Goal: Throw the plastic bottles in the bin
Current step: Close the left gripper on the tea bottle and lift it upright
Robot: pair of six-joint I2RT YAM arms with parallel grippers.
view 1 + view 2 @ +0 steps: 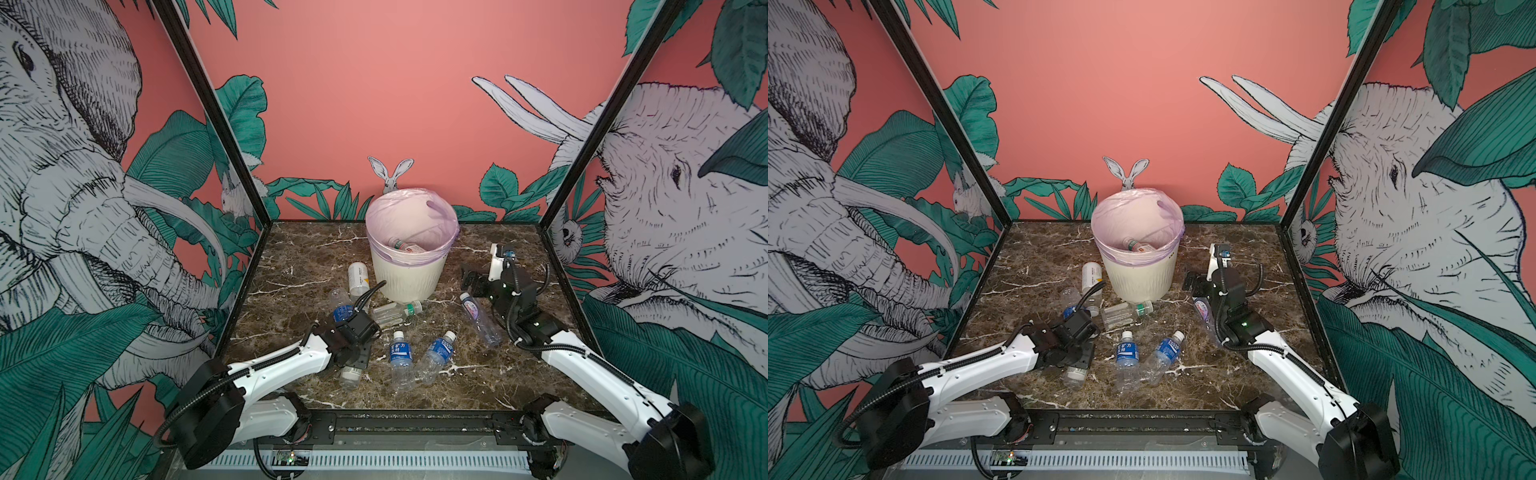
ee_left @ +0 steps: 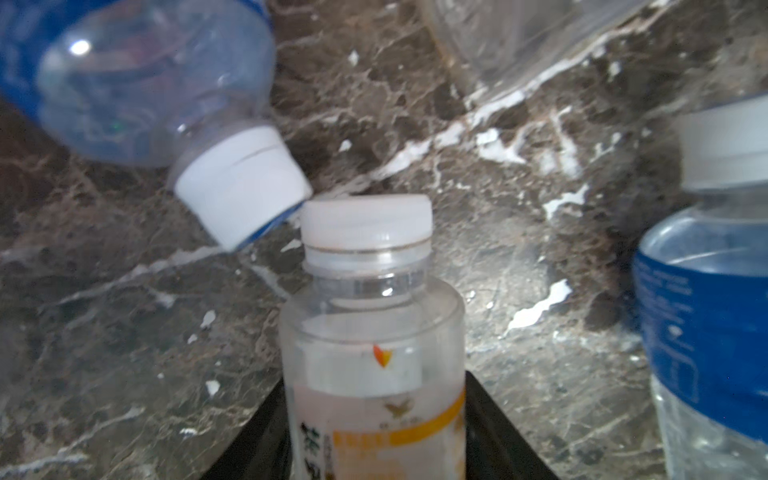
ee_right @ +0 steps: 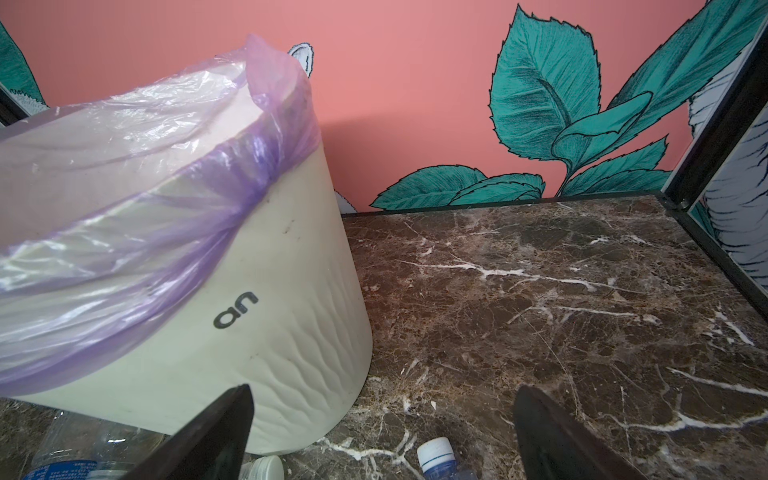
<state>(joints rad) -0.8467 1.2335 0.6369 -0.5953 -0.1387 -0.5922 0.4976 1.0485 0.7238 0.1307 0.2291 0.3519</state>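
Left gripper (image 2: 374, 419) is clamping the yellow-labelled bottle (image 2: 374, 328), long axis running straight out between the jaws, cap (image 2: 365, 224) outermost; the bin (image 1: 409, 278) is apparently standing rearward of the jaws.

Bin (image 1: 409, 278): one. Plastic bottles (image 1: 401, 357) out on the surface (image 1: 519, 374): seven. That is one white-and-yellow bottle (image 2: 374, 324) clamped in the left gripper (image 2: 376, 382), five scattered near it, and one beside the right gripper (image 3: 384, 390). Inside the bin: at least one, the rest hidden.
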